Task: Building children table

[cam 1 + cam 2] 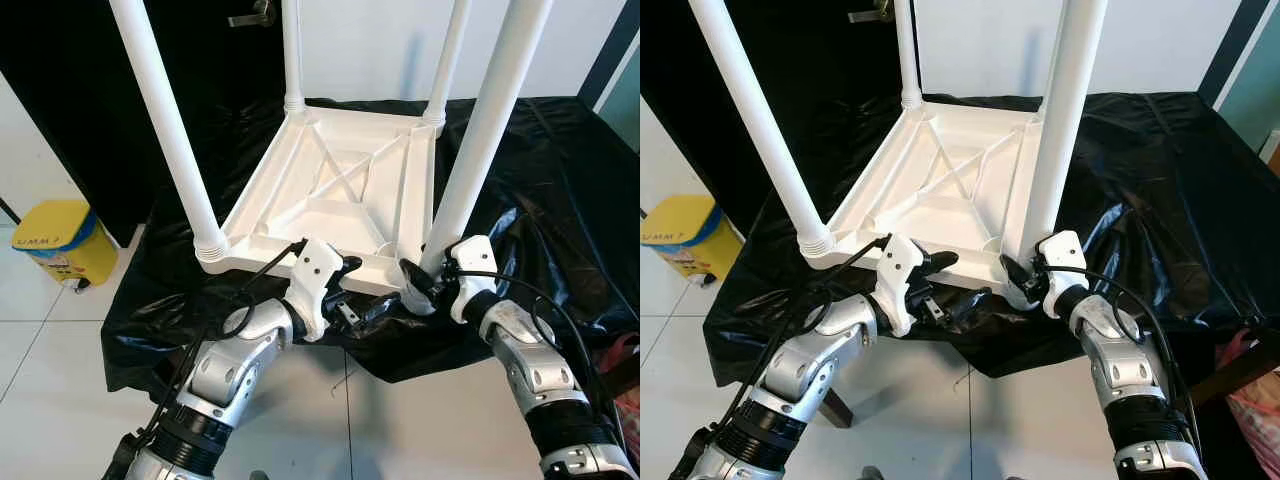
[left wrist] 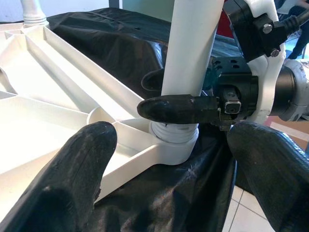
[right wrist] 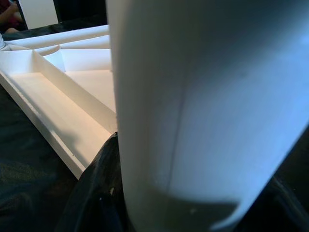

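A white plastic children's table top [image 1: 340, 190] lies upside down on a black sheet. Four white legs stand up from its corners. The near right leg [image 1: 490, 120] rises from the front corner socket. My right gripper [image 1: 420, 280] is shut around the base of this leg, and one of its fingers [image 2: 174, 110] crosses the leg just above the socket. In the right wrist view the leg [image 3: 203, 96] stands between the fingers. My left gripper [image 1: 365, 287] is open at the table top's front edge, left of that corner, holding nothing.
The black sheet [image 1: 540, 180] drapes over a low support and hangs over its front edge. A yellow bin [image 1: 60, 240] stands on the white tile floor to the left. A dark door with a handle [image 1: 255, 15] is behind.
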